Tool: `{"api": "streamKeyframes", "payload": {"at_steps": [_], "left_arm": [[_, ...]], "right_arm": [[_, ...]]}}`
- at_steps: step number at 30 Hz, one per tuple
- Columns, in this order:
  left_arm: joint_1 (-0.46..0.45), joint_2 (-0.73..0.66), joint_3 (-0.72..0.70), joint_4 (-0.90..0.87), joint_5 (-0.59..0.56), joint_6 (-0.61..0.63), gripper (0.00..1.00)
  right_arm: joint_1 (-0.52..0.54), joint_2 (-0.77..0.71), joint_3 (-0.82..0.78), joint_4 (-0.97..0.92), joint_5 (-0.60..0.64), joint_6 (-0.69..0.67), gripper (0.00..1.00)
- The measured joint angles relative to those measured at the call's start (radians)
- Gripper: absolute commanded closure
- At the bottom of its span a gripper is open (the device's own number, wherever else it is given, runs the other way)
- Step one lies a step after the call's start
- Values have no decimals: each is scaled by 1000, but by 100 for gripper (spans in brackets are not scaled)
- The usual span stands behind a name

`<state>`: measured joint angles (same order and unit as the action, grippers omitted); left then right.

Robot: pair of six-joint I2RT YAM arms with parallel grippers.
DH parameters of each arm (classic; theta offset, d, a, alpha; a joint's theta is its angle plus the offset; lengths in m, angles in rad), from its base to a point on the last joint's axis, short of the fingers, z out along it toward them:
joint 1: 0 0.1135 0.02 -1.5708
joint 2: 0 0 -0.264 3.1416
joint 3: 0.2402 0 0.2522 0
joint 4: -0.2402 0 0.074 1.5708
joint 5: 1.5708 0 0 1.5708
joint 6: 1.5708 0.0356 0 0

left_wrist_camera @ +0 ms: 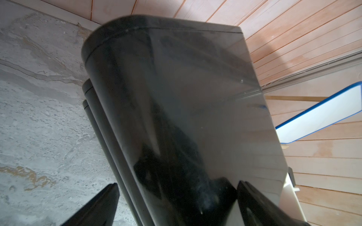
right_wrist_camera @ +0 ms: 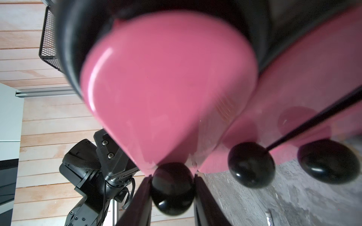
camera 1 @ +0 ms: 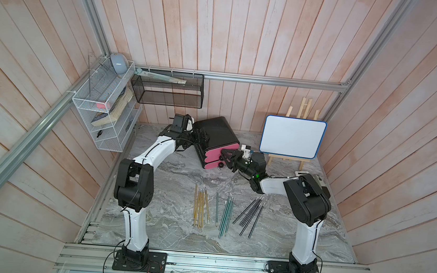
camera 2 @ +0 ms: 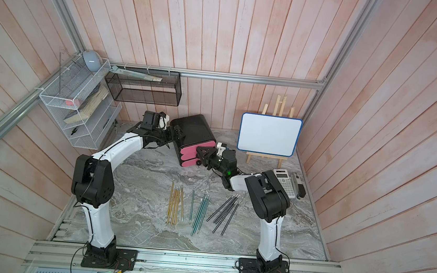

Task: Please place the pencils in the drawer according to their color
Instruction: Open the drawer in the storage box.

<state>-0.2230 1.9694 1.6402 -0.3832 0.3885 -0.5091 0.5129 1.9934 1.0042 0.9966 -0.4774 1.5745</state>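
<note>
The drawer (camera 1: 217,133) (camera 2: 193,129) is a black cabinet with three pink fronts and stands at the back of the marble table. My right gripper (right_wrist_camera: 173,187) (camera 1: 223,156) is shut on the top front's round black knob (right_wrist_camera: 173,192), with a finger touching each side. The two other knobs (right_wrist_camera: 251,164) are free. My left gripper (left_wrist_camera: 176,205) (camera 1: 202,138) is open at the cabinet's (left_wrist_camera: 186,97) rear left side, its fingers (left_wrist_camera: 105,203) straddling the shell. The pencils lie in front in groups: yellow (camera 1: 201,208), teal-green (camera 1: 226,216), black (camera 1: 251,214), and a single one (camera 1: 217,208).
A whiteboard on a wooden easel (camera 1: 292,137) stands to the right of the cabinet. A calculator (camera 2: 285,182) and a small dark device (camera 2: 298,186) lie by the right arm. A black mesh basket (camera 1: 167,91) and a white wire shelf (camera 1: 102,109) hang on the walls.
</note>
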Motion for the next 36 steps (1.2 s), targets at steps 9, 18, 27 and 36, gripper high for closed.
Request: {"api": "streamKeyframes", "payload": {"at_steps": [9,18,27,36], "left_arm": [[0,4,0,8,4,0,1],[-1,5,0,10,5,0,1],[-1,5,-4,18,7,-5,0],[-1,5,-5,21,8,-7,0]], "right_arm": [[0,-114,-146,8,-11,-2,76],[0,-232,-303,36,-19,-5,76],[0,-280,-378,60,-21,-8,76],[-1,-316,-430,72,-22,-8,69]]}}
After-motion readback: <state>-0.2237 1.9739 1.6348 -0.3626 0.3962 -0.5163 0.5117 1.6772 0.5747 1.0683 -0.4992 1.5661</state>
